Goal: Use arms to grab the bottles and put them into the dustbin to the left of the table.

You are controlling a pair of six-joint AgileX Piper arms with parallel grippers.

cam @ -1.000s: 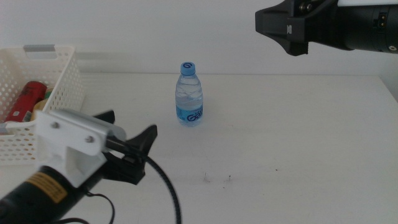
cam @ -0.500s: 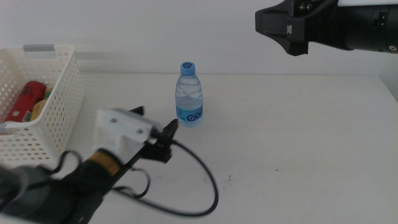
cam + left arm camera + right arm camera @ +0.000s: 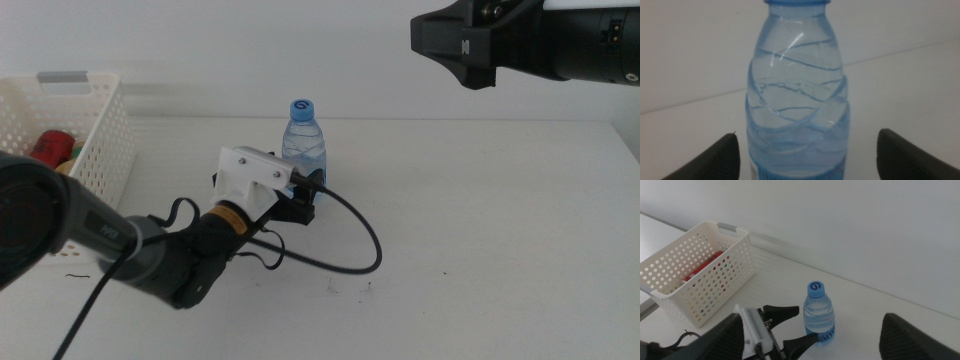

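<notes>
One water bottle [image 3: 305, 145] stands upright on the white, matte surface [image 3: 480, 230], near its far edge. The bottle is clear ribbed plastic with a rounded shoulder, a blue screw cap and a blue label band low on its body. The left pincer [image 3: 300, 192] reaches it from the near left, its two dark, tapered jaws spread apart with the bottle standing just beyond their tips; in the left wrist view the water bottle [image 3: 796, 100] fills the gap, neither jaw touching it. A white blocky wrist part [image 3: 255, 175] and one looping black cable [image 3: 350, 250] trail behind the pincer. At the left edge sits one dustbin, a white rectangular basket with perforated walls and a grey handle strip; a red can [image 3: 52, 146] lies inside. The right pincer [image 3: 805, 345] hangs high above, jaws wide apart and holding nothing.
</notes>
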